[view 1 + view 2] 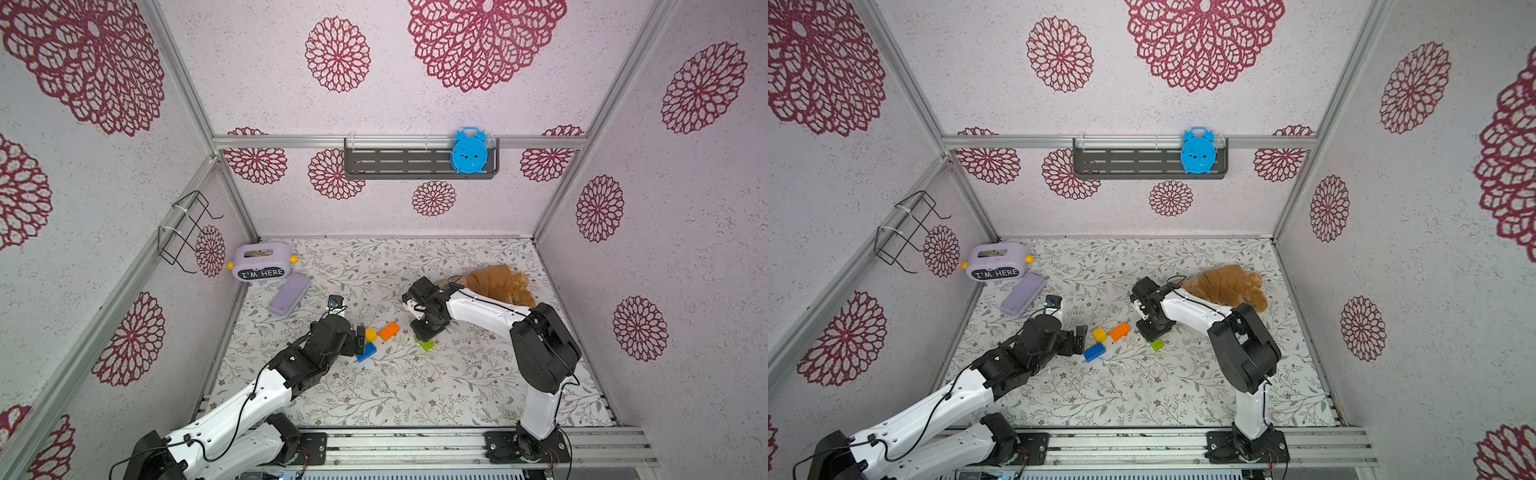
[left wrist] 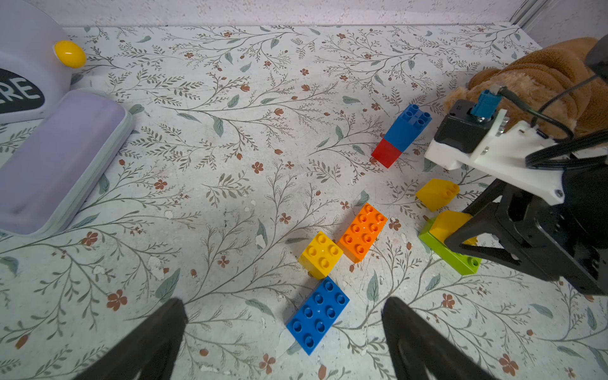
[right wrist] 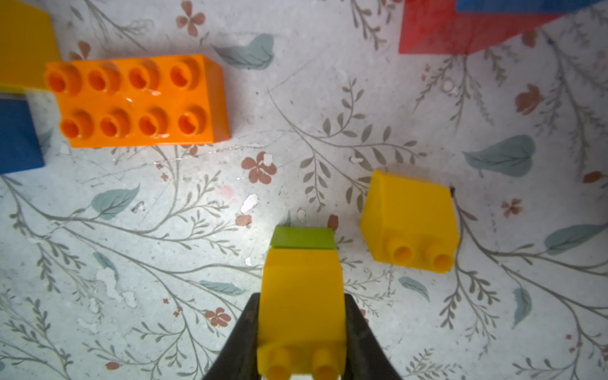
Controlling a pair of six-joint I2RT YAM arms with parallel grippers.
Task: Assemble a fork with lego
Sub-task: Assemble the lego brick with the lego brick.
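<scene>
— The left gripper's fingers?
— Spread wide, holding nothing. The left gripper point(image 2: 284, 304) hangs well above the mat on the near-left side of the orange brick point(image 2: 362, 232). The blue brick point(image 2: 317, 316) lies just ahead of its jaws; no finger touches it.
— And the right?
— The right gripper point(image 1: 424, 332) is narrow, its fingers point(image 3: 243, 335) clamped on a yellow slope point(image 3: 301, 306). That slope sits on one end of the green brick point(image 2: 459, 265), which lies flat on the mat point(image 1: 415, 386), right of the orange brick.
— Room to move?
— Bare mat stretches from the orange brick's near side to the rail point(image 1: 415, 446). Close in it is crowded: a yellow square point(image 2: 320, 255) lies just beside the orange brick, corner to corner with the blue one.
— Farther out?
— A loose slope point(image 2: 436, 194) lies on its side beyond the green brick. Past it is a red-blue stack point(image 2: 401, 139); upright or lying, I cannot tell. The right arm covers both in both top views. Far right of the orange brick the plush point(image 1: 494, 284) is partly hidden behind that arm. Far left, a case point(image 1: 289, 294) and box point(image 1: 262, 262) lie by the wall. The right wrist view cuts off the stack, blue brick and square.
</scene>
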